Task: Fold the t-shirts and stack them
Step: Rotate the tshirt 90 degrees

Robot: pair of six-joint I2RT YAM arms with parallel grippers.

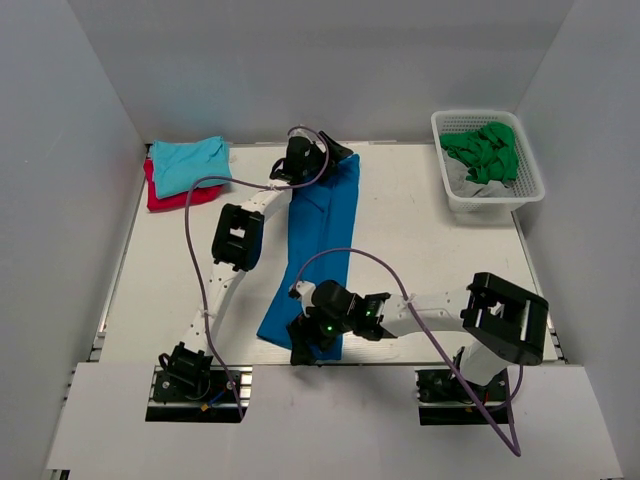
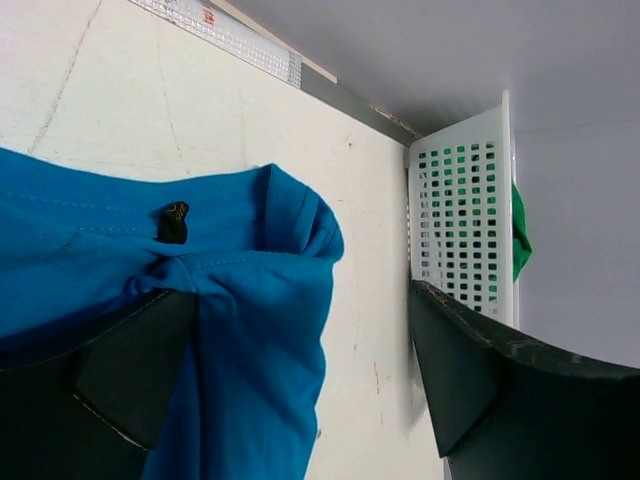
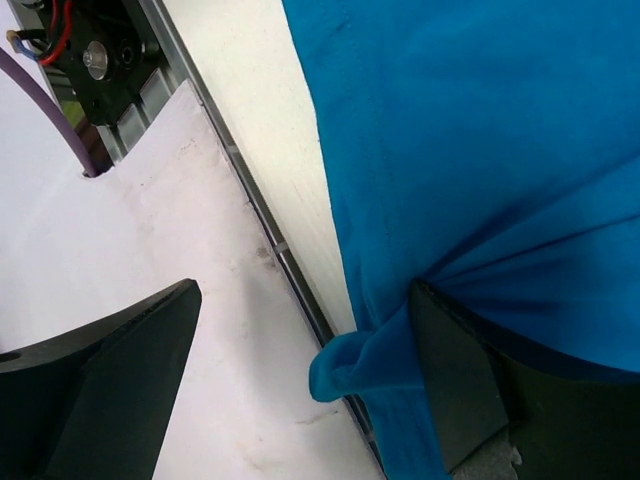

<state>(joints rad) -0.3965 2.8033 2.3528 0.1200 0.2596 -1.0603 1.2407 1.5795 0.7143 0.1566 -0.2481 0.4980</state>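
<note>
Royal-blue t-shirt (image 1: pixel 322 240), long strip on table (image 1: pixel 420 255); left tool (image 1: pixel 314 160) and right tool (image 1: pixel 312 347) spread at its ends. Turquoise t-shirt (image 1: pixel 190 163) on red t-shirt (image 1: pixel 168 199), far-left; white basket (image 1: pixel 497 203), far-right.

Left hand (image 1: pixel 318 160) covers the far end of the royal-blue tee (image 1: pixel 325 235), and the right hand (image 1: pixel 312 345) blocks its near end. The red tee (image 1: pixel 160 200) peeks out as an edge under the turquoise tee (image 1: pixel 190 163). In the left wrist view a finger cuts off the basket (image 2: pixel 460 220), and a dark speck (image 2: pixel 174 220) on the cloth is too small to identify.
</note>
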